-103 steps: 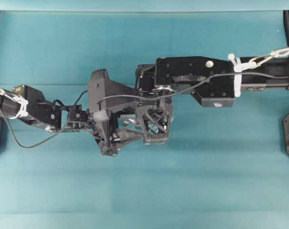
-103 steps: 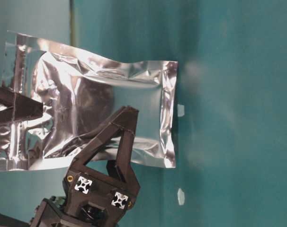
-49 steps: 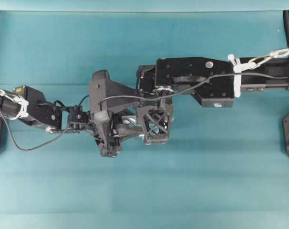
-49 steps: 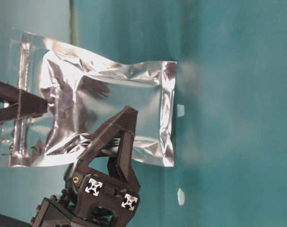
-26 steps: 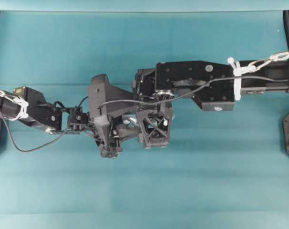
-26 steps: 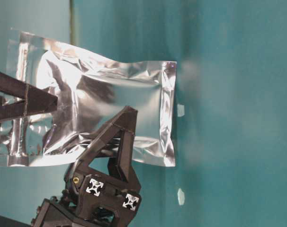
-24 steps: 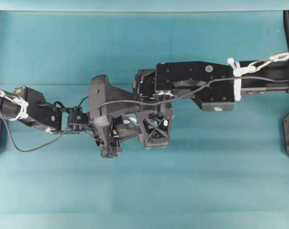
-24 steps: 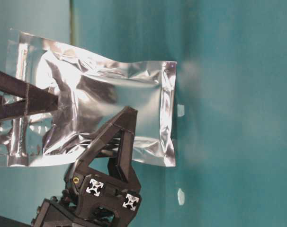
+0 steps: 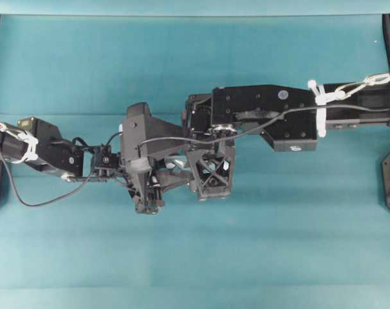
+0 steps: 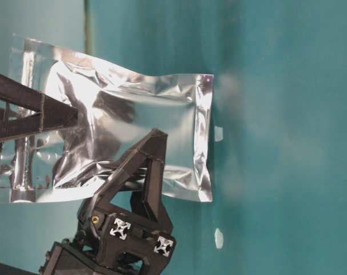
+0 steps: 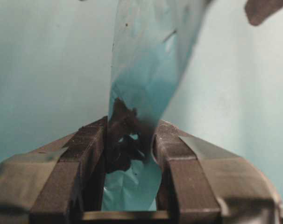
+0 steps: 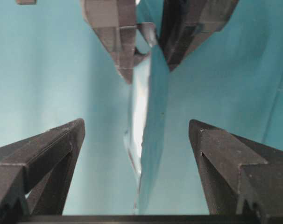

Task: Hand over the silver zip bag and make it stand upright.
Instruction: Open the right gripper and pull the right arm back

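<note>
**Right gripper has let go of held bag, mid-frame**

Since 2.1 s ago, the dark finger at the left edge of the table-level view has pushed further right across the foil; overhead, the right arm has shifted slightly right and down. Bag barely moved.

Teal table (image 9: 278, 244), matte cloth, smooth, fills every view. Silver zip bag (image 10: 122, 126) sits centre-left in the table-level view, rectangular, shiny crinkled foil, sealed borders, zip strip at its left end. Overhead it is mostly hidden under both black wrists at frame centre.

Left gripper (image 11: 130, 144) is clamped on the bag, both flat dark pads pressing the foil at lower centre of its wrist view. Right gripper (image 12: 137, 135) is spread wide, fingers well apart on either side of the bag's thin edge, not touching. Small pale speck (image 10: 218, 238) on the cloth, lower right of the bag.
</note>
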